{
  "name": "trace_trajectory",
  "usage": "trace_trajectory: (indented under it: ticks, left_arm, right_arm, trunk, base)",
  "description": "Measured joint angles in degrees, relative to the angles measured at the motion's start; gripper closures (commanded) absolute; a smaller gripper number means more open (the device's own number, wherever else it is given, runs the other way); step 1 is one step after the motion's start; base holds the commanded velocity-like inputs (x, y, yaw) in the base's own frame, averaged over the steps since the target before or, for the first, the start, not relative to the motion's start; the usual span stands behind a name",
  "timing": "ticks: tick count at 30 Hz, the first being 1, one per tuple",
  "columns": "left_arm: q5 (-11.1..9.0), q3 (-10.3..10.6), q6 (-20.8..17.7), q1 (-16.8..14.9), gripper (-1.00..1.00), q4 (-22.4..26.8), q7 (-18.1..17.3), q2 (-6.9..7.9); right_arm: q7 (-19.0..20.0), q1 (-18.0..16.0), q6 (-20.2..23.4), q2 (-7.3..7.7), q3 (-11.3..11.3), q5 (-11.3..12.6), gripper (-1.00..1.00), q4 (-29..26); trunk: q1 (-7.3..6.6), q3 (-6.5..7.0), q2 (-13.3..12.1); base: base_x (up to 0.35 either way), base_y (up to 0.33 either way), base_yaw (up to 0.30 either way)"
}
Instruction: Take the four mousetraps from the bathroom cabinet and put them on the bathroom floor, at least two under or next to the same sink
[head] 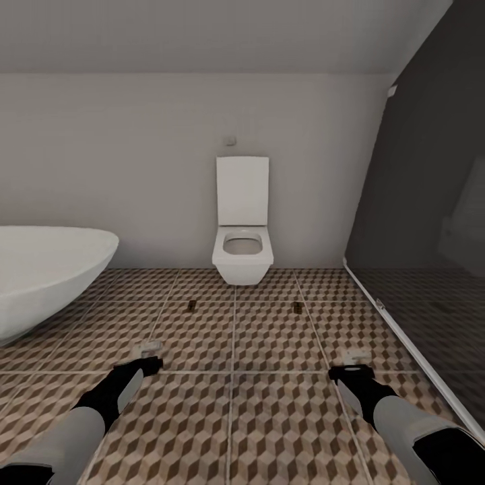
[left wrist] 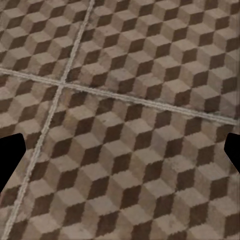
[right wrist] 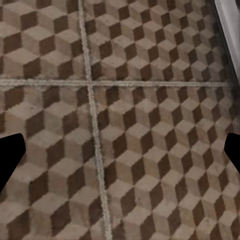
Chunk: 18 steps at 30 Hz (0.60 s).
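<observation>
Two mousetraps (head: 193, 305) (head: 297, 308) are being seen lying on the bathroom floor (head: 236, 397) before the toilet (head: 241, 252). The left gripper (head: 147, 358) and right gripper (head: 353, 364) are being held open, empty.

Pale grey forearms, black wrists, black left claw (head: 145, 358) and right claw (head: 351, 364), pale fingertips.

The right wrist camera looks down on the floor (right wrist: 150, 150), tiled in a brown, beige and white cube pattern. Two pale grout lines (right wrist: 90, 82) cross there. A pale strip (right wrist: 231, 30) runs along one corner. The gripper's (right wrist: 120, 157) two dark fingertips (right wrist: 10, 157) stand wide apart, with bare tile between them.
</observation>
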<state>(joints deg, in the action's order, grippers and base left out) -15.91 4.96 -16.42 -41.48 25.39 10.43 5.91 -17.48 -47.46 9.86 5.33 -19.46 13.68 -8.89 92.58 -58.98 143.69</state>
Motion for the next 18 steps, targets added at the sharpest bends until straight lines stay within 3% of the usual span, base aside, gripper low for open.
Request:
trace_trajectory:
  ticks: [18]
  left_arm:
    - [0.0,0.0,0.0,0.0,-1.00,0.0,0.0,0.00]
  right_arm:
    - [0.0,0.0,0.0,0.00,0.0,0.0,-1.00,0.0]
  trunk:
    - [-0.46,3.99,-0.2]
  base:
    - [0.000,0.000,0.000]
